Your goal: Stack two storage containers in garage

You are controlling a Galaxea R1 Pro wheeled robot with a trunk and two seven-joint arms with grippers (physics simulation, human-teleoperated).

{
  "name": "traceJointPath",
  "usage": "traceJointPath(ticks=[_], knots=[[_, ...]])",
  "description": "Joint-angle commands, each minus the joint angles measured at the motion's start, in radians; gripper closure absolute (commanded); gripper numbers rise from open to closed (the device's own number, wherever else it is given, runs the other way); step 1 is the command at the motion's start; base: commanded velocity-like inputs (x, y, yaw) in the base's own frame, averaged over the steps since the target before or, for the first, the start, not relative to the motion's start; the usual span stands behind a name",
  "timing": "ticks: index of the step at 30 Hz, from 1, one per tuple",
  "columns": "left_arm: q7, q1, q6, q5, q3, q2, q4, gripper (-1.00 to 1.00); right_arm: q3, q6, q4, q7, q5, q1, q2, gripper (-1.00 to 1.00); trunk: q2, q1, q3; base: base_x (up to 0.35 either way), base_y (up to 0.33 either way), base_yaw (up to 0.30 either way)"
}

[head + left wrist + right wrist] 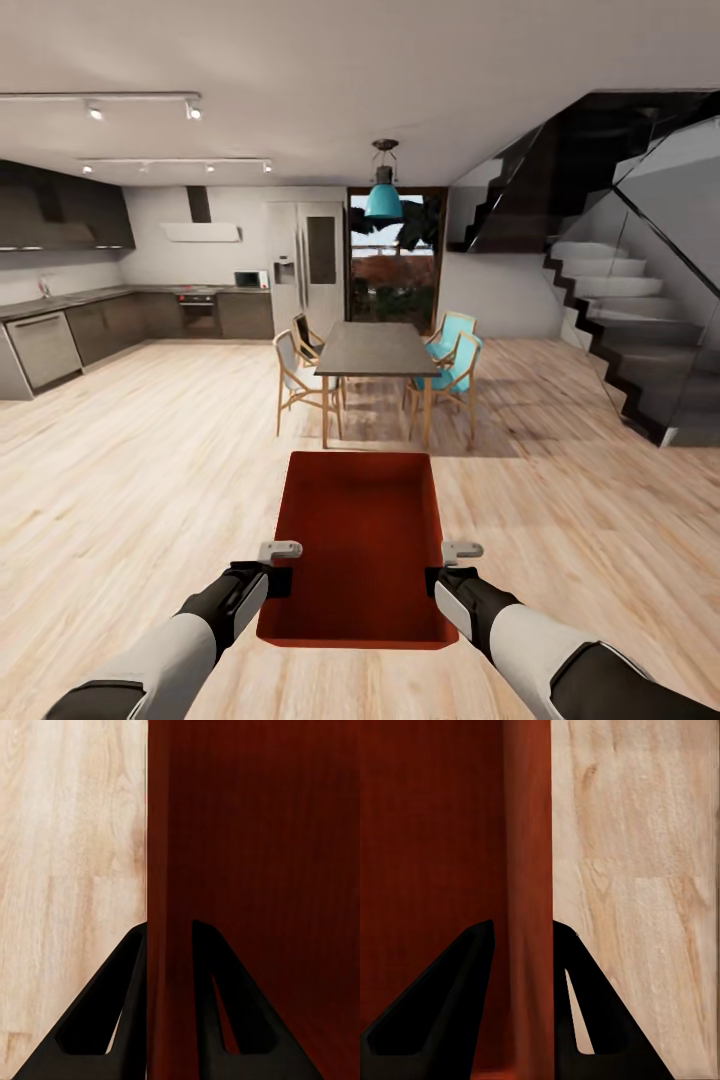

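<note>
Over wood floor (130,480), two tools grip one storage container (360,540).

Open-plan home interior: fitted kitchen with dark cabinets (110,325), oven (198,313), microwave (250,279) and refrigerator (306,265); dining table (375,350) with chairs (298,380) under a teal pendant lamp (383,195); staircase (620,320); wood-plank floor (130,470).

We see a light wood-plank floor (130,480) running to a dark kitchen (120,310) along pale walls. A dining table (375,350) with chairs (300,375) stands under a teal pendant lamp (384,198), a staircase (620,320) beside it.
</note>
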Motion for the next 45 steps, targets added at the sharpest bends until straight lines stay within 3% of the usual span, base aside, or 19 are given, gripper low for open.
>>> traceJointPath(ticks=[1, 18, 45], knots=[[0.01, 0.0, 0.007, -0.01, 0.003, -0.004, -0.002, 1.0, 0.032, 0.008, -0.001, -0.009, 0.006, -0.001, 0.0, 1.0, -0.002, 0.0, -0.002, 0.0, 0.0, -0.25], [0.01, 0.0, 0.007, -0.01, 0.003, -0.004, -0.002, 1.0, 0.032, 0.008, -0.001, -0.009, 0.006, -0.001, -0.001, 1.0, -0.002, 0.0, -0.002, 0.0, 0.0, -0.239], [0.01, 0.0, 0.007, -0.01, 0.003, -0.004, -0.002, 1.0, 0.032, 0.007, -0.001, -0.009, 0.006, -0.001, -0.001, 1.0, -0.002, 0.0, -0.002, 0.0, 0.0, -0.007]])
